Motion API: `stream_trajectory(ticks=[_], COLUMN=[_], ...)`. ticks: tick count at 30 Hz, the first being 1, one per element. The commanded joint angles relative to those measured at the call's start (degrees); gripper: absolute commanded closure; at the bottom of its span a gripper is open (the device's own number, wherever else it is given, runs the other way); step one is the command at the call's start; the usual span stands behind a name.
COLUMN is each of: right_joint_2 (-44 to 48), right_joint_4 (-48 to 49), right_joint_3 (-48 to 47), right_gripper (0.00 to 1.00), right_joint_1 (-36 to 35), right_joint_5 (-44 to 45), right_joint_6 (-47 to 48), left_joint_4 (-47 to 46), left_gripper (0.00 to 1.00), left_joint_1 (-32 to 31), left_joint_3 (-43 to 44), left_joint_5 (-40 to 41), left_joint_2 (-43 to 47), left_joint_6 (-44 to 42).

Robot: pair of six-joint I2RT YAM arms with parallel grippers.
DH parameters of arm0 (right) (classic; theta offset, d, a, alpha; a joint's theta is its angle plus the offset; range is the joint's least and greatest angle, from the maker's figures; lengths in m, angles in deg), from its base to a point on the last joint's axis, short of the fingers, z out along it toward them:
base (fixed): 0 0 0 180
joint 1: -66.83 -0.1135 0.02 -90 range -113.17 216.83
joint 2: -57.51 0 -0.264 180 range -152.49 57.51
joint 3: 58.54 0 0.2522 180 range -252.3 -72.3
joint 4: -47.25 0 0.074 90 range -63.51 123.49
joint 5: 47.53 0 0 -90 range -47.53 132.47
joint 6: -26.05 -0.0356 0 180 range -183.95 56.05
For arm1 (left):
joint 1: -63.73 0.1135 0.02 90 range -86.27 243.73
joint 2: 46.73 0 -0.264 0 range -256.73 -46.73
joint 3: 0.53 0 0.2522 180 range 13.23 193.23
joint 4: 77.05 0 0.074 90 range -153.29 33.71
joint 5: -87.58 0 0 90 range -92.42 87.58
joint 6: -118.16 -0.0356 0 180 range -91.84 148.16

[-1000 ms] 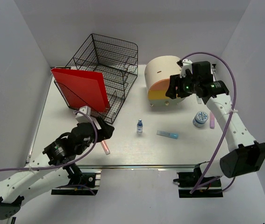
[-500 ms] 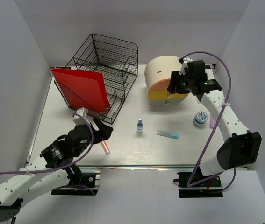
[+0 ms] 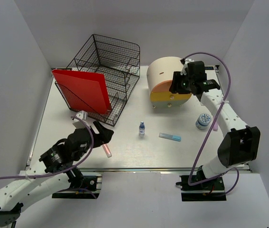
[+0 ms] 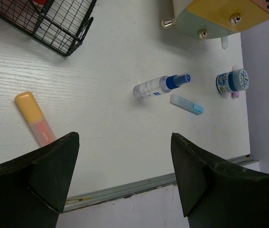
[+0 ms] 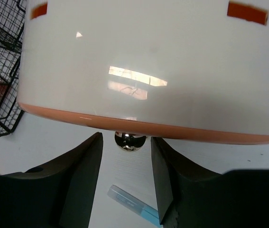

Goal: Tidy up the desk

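The desk (image 3: 186,152) is a white tabletop with a silver rail along its near edge. My left gripper (image 3: 105,135) is open and empty above the front left of the desk; in the left wrist view (image 4: 124,140) an orange-pink highlighter (image 4: 34,118) lies just left of its jaws. My right gripper (image 3: 178,86) is at the front of the round beige drawer unit (image 3: 165,76). In the right wrist view (image 5: 126,142) the open jaws stand either side of the chrome knob (image 5: 130,140) on the orange drawer front, with small gaps on both sides.
A black wire mesh tray (image 3: 110,66) with a red folder (image 3: 84,90) stands at back left. A small spray bottle (image 3: 142,128), a blue tube (image 3: 170,137), a blue-lidded jar (image 3: 203,120) and a pink stick (image 3: 215,124) lie on the desk.
My right gripper has moved down and in against the drawer unit's front, its jaws now around the knob. The left arm has shifted only slightly.
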Motion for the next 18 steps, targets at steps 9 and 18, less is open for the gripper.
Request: stream_trajectory(ticks=[9,18], right_joint_2=[1.0,6.2], right_joint_4=[5.6,5.2], right_joint_3=[1.0,5.3], right_gripper=[0.56,0.85], right_joint_1=[0.4,0.3], right_joint_5=[2.4,0.9], right_joint_6=[-0.9,-1.0], left_joint_4=[0.7,1.1], left_gripper=[0.12,0.13], left_joint_1=[0.2,0.2], left_joint_3=[-0.6,-0.5], left_joint_5=[0.6,0.6], left_joint_2=[0.7,1.6], left_joint_6=[1.0,1.4])
